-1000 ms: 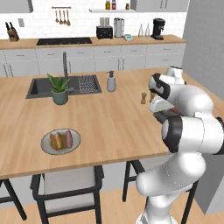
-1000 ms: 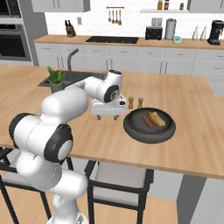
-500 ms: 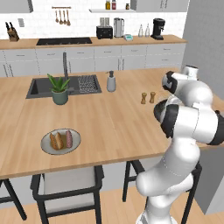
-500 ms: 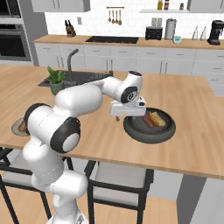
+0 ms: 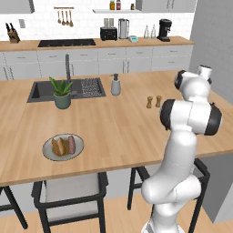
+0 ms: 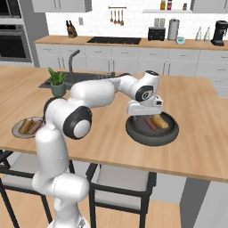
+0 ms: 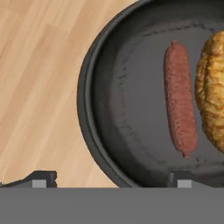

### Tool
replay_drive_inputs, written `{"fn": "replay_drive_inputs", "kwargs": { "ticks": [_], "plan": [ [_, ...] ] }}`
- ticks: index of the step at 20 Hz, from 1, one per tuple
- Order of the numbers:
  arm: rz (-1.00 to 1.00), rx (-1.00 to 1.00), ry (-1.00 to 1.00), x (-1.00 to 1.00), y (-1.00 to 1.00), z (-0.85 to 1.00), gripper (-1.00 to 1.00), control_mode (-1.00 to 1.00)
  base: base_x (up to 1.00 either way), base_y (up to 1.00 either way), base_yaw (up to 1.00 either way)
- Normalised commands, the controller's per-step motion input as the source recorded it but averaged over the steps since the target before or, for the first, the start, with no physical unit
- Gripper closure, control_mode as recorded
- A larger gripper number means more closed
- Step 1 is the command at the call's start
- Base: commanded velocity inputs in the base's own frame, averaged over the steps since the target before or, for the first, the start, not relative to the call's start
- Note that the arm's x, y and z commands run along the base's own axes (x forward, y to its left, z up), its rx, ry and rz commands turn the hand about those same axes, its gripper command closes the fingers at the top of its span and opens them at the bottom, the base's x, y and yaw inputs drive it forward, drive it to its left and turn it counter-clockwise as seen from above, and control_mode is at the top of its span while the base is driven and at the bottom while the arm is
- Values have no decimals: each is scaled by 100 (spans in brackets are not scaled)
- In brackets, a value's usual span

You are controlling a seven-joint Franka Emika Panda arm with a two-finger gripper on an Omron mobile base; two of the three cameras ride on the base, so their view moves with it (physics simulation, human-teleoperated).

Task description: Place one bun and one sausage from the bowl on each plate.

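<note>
In the left base view the white arm rises at the lower right and bends over the wooden worktop (image 5: 118, 132); far off to the side of where the arm reaches, a pale grey plate (image 5: 63, 147) lies near the worktop's front edge with a bun (image 5: 58, 146) and a sausage (image 5: 71, 144) side by side on it. Two small shakers (image 5: 153, 101) stand near the arm, and a potted plant (image 5: 62, 93) sits beside the sink (image 5: 68, 88). In the right base view the jaws (image 6: 144, 113) hang just above the near-left rim of the dark bowl (image 6: 152, 131), standing wide apart with nothing between them; inside the bowl, just beyond them, lie a second sausage (image 6: 149, 123) and a second bun (image 6: 161, 121) next to each other. The grey plate with its food sits well apart from the jaws, at the far left edge. In the hand view the two finger tips (image 7: 43, 177) stand wide apart, one over bare wood and one over the bowl's floor; the bowl's sausage lies ahead of the latter tip, with the bun touching or just beside its far flank.
</note>
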Motion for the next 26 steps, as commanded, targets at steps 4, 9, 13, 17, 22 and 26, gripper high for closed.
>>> {"fn": "replay_drive_inputs", "kwargs": {
  "ticks": [4, 9, 13, 17, 22, 26],
  "plan": [
    [0, 0, 0, 31, -52, 0, -100, -100, 0, 0, 0],
    [3, 0, 0, 4, -44, 0, -100, -100, 0, 0, 0],
    [0, 0, 0, 7, -14, 0, -100, -100, 0, 0, 0],
    [0, 0, 0, 0, -4, 0, -100, -100, 0, 0, 0],
    [0, -4, 0, 0, 4, -9, -100, -100, 0, 0, 0],
    [0, -6, 0, 4, 3, -24, -100, -100, 0, 0, 0]
  ]
}}
